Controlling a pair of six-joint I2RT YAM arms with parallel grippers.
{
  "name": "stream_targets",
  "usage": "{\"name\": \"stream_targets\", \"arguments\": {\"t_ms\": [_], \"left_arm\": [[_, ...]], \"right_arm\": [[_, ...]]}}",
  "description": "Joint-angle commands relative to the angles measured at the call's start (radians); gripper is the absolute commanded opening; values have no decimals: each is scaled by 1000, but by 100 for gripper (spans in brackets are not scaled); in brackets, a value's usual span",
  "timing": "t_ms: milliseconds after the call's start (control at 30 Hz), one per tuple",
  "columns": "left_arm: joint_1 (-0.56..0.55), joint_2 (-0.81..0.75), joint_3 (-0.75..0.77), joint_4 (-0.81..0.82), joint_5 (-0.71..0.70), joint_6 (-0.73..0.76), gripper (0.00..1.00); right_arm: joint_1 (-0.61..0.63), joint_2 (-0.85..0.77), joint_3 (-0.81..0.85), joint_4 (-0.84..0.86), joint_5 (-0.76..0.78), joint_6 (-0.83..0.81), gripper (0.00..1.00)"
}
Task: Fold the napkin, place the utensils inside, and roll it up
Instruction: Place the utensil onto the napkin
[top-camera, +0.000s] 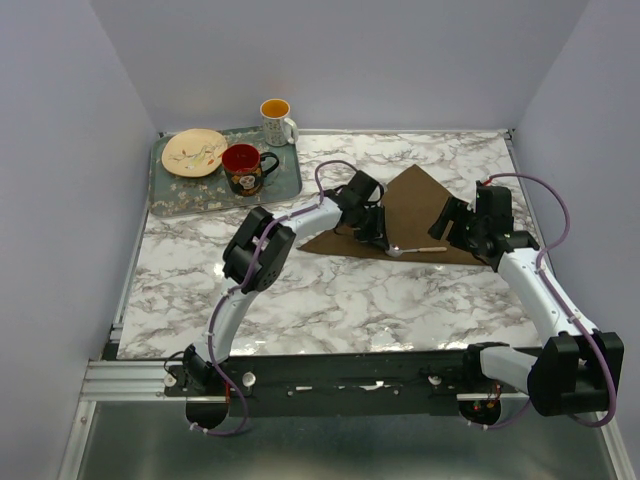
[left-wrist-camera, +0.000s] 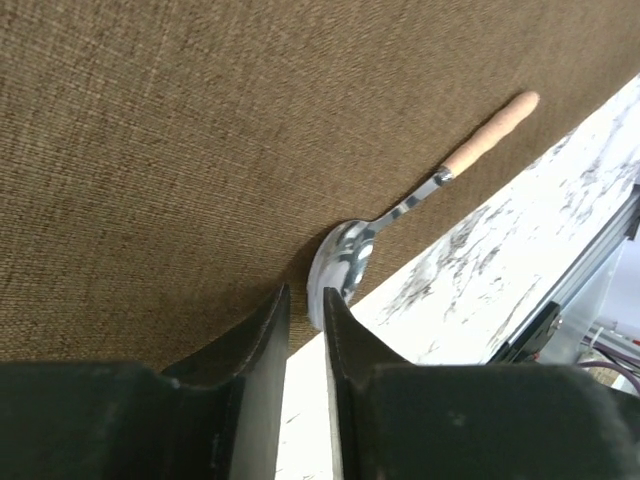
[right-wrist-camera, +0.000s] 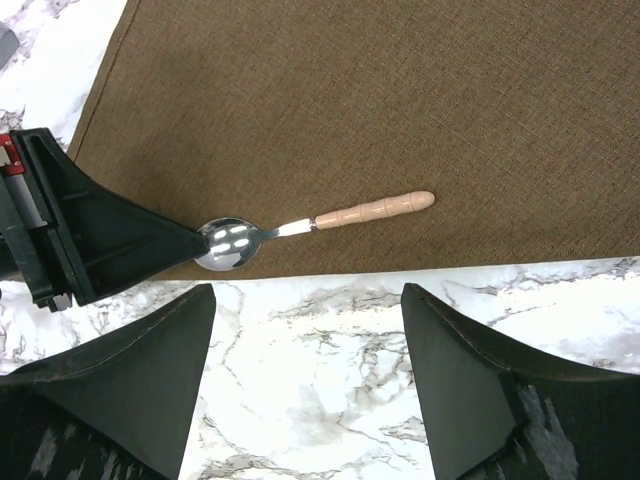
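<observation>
spoon (right-wrist-camera: 315, 222) on brown napkin (right-wrist-camera: 350, 100), left tool (left-wrist-camera: 305, 310) beside its bowl

Counter (top-camera: 330, 300), mid-shift: my left tool (left-wrist-camera: 305, 298) sits low at the near edge of the napkin (right-wrist-camera: 350, 100), tips a little apart and right against the bowl of the spoon (right-wrist-camera: 315, 222), closing off that end. My right tool (right-wrist-camera: 307, 295) hangs spread wide over bare marble just beside the spoon; the handle lies clear, with flat cloth around it. The near half of the counter is open. At the far left, a tray (top-camera: 170, 205) with a plate (top-camera: 195, 152) and two mugs (top-camera: 243, 168) stands well apart.
</observation>
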Motion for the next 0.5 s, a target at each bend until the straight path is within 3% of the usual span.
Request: {"name": "stream_targets", "arguments": {"t_ms": [0, 333, 467], "left_arm": [[6, 29, 19, -19, 9, 17, 25], [7, 40, 30, -15, 14, 20, 20], [7, 38, 36, -15, 14, 17, 22]], "right_arm": [[-5, -7, -11, 11, -5, -14, 83], [-5, -4, -14, 13, -2, -15, 83], [-7, -1, -14, 10, -2, -15, 83]]}}
